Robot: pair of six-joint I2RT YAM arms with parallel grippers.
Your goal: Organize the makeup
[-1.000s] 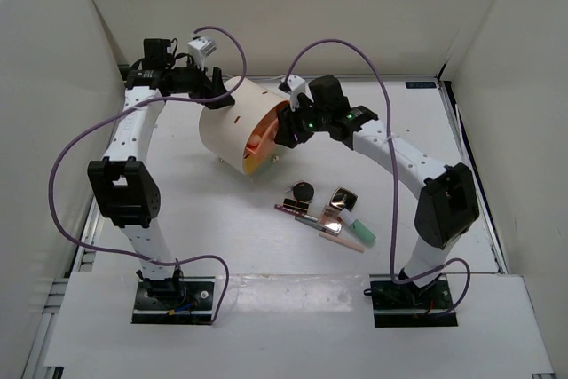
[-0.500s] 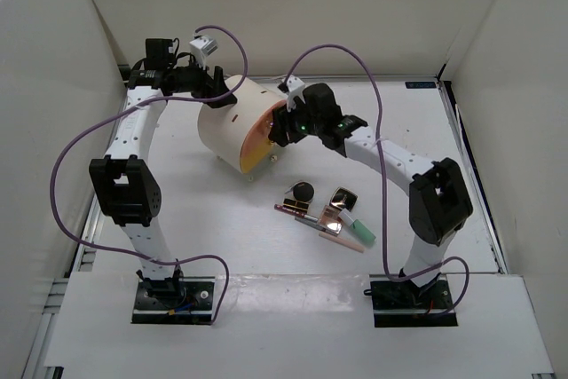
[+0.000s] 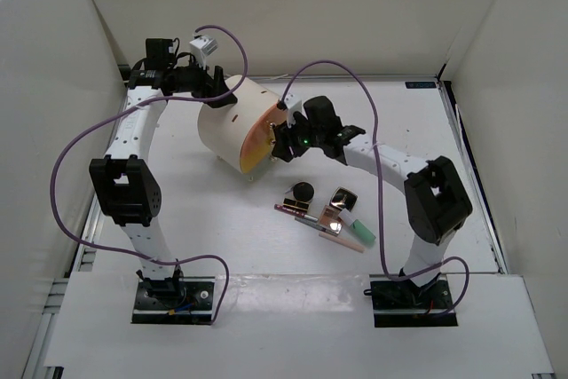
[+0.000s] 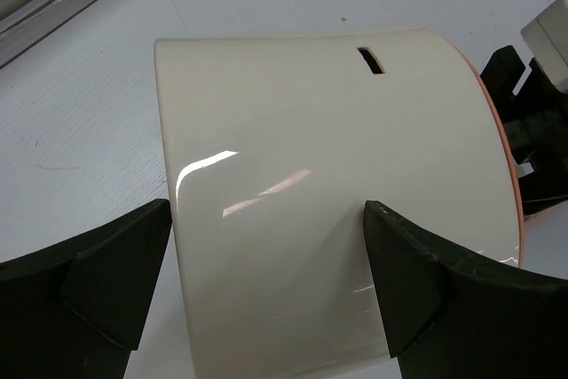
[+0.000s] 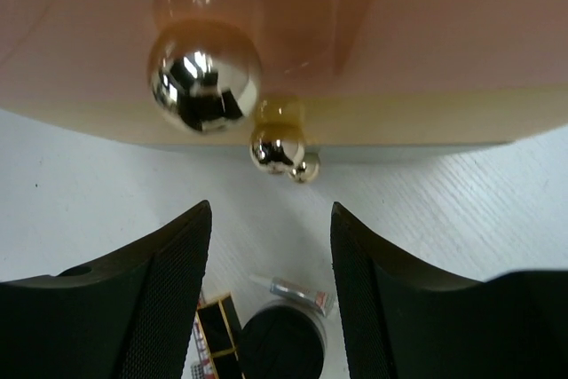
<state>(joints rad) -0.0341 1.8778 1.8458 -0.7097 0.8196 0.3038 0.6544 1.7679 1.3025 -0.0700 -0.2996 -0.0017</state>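
- Checking edges first: white walls (image 3: 44, 59) box the table (image 3: 204, 228) on the left, back and right. I see bare tabletop between the left arm and the makeup pile, and more of it behind the right forearm.
- The makeup sits in one cluster just front of centre: black round compact (image 3: 303, 191), square rose-gold compacts (image 3: 343, 198), mint tube (image 3: 360, 233) and thin pencils (image 3: 300, 213). They lie close together, apart from the cream cylinder (image 3: 226, 122).
- The left gripper (image 3: 217, 90) is at the cylinder's back end. Its jaws are spread wide and do not grip the cylinder wall.
- The right gripper (image 3: 286, 141) sits right at the orange front (image 3: 256, 144). It is released, and I see table and makeup between its fingers (image 5: 169, 264).
- Versus a second ago, the right gripper has come lower at the orange front, and its elbow has shifted in too. The left arm, cylinder and makeup are unmoved.
- The right wrist view shows up close the gold knob (image 5: 204, 77) on the front and the smaller gold balls (image 5: 277, 144) under it. The compact shows below the fingers.
- The left wrist view shows a slot (image 4: 371, 59) in the wall up close. Only the top view shows the whole pile.
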